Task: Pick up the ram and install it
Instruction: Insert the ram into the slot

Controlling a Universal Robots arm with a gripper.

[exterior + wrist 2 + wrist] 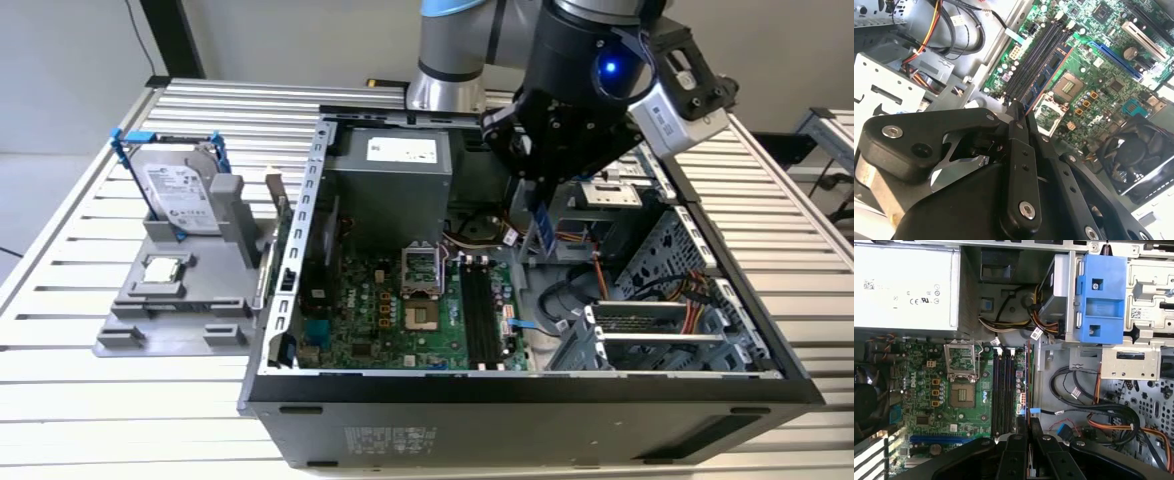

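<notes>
— Slatted metal table [74, 250], open computer case [534, 410] at centre. How far along?

— I've got the ram [545, 228] lifted. The gripper [541, 198] has its fingers clamped on it, upper right of centre in the exterior view, above the motherboard's black slots [483, 310]. It isn't seated yet.

The gripper [1016, 109] is matt black, the ram [1050, 67] a smooth circuit board, the motherboard [919, 390] glossy green laminate, the case [316, 180] bare dull sheet metal, the bracket [1101, 295] smooth blue plastic, and the table [134, 400] ribbed satin metal slats.
</notes>
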